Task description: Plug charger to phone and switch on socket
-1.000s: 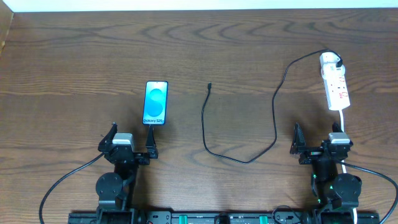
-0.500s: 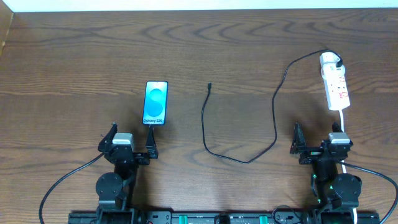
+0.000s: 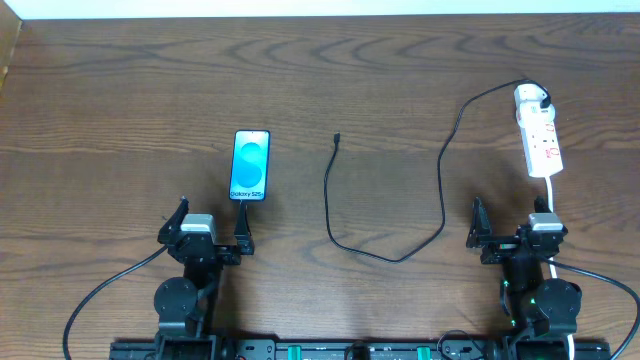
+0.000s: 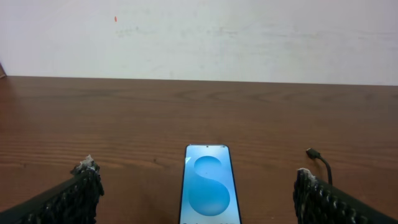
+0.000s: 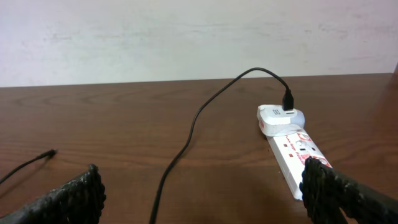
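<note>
Overhead: both arms folded low at the near table edge. Left gripper [image 3: 212, 210] fingers spread, empty, phone [image 3: 250, 165] just ahead. Right gripper [image 3: 510, 212] spread, empty, socket [image 3: 539, 140] ahead.
Left wrist: phone flat, charger [image 4: 318, 158] tip to its right, apart.
Right wrist: charger adapter seated in socket.

From the left wrist, the phone [image 4: 208, 186] runs off the bottom edge, so its lower end and the lettering there are lost. The left end effector [image 4: 196, 174] shows only its fingertips [image 4: 78, 193], cut off at the corners. The charger [image 4: 316, 155] slips behind one finger just past its plug tip. From the right wrist, the socket [image 5: 289, 146] has its near end hidden behind the right end effector [image 5: 202, 168]. Its red markings are too small to read, and I cannot tell how its switches stand.
</note>
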